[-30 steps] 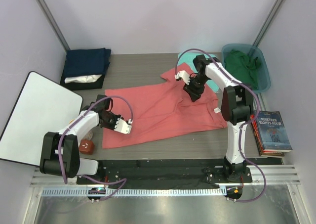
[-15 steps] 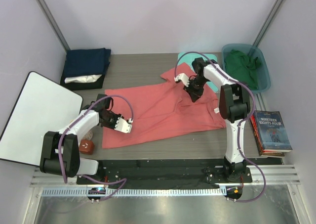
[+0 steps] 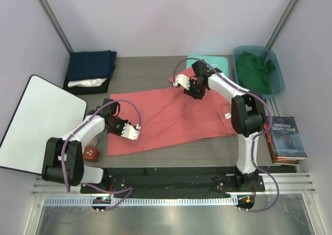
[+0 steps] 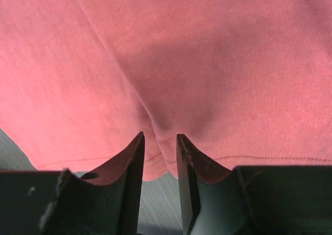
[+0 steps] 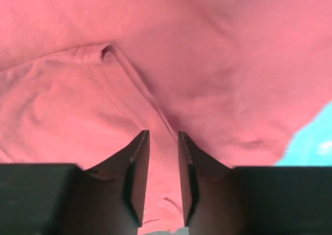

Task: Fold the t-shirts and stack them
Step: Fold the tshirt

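A: Two grippers, both on the coral-red t-shirt. It lies spread mid-table, long axis left to right. Edges?

B: Left gripper sits at the shirt's near-left hem. Its fingers are nearly together, with nothing between them. Right gripper is at the far edge by a sleeve seam, partly open above a fold, holding nothing.

A: Room around it?

B: Bare table on the far side, between the shirt and the back wall. Far left corner holds a folded navy t-shirt, well apart from the red one. The white board hangs over the left edge, near the left arm. On the right are a teal bin and a stack of books, with a strip of table between the books and the shirt. Near hem runs close to the table's near edge.

A: Mint-green board?

B: At the shirt's far-right edge. The shirt lies over part of it.

A: Anything hidden?

B: White t-shirt shows only as a sliver under the navy one. Dark green t-shirt is crumpled in the bin, shape unreadable. The right arm covers part of the red shirt's far-right side. Both wrist views are filled with cloth, and the left one shows only a sliver of table. A small red-brown object by the left arm is too small to identify.
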`<action>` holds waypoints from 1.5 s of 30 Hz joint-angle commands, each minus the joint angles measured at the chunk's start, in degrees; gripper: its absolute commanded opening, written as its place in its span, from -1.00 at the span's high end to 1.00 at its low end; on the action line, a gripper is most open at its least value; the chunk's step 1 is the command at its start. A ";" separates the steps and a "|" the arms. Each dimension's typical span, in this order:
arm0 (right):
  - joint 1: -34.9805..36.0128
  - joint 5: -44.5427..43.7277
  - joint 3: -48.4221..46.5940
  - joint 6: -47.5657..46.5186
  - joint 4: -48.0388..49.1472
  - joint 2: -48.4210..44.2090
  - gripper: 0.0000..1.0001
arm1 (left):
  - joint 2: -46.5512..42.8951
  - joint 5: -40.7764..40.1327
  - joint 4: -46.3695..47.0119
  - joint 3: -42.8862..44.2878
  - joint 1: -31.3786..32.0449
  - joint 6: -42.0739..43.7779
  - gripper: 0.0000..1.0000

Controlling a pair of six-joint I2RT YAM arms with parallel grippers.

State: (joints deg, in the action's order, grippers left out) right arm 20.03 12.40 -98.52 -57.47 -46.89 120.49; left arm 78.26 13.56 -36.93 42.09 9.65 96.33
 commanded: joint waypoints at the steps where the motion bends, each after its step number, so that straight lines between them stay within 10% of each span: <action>1: 1.85 -8.44 12.01 1.93 24.00 -11.22 0.08 | -0.30 1.56 -0.25 0.98 0.81 -1.15 0.35; 8: 1.33 -16.88 20.56 4.11 35.30 -16.86 -0.16 | -2.05 0.77 -0.25 -0.16 0.98 -0.88 0.28; 17: -1.31 -5.38 24.06 -6.41 1.84 -26.17 -0.05 | -7.67 2.87 -11.05 2.13 0.99 2.80 0.19; 28: -1.57 -5.37 34.44 -8.62 -8.29 -32.42 0.07 | -12.60 5.06 -14.57 -0.17 1.34 6.15 0.19; 45: -1.57 -9.59 51.93 -18.54 -1.10 -45.34 -0.15 | -24.63 7.09 -24.24 -7.89 1.95 20.90 0.14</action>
State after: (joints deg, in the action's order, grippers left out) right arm 18.44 4.58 -49.71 -71.48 -50.68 79.48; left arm 57.14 18.35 -56.62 35.81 11.29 111.35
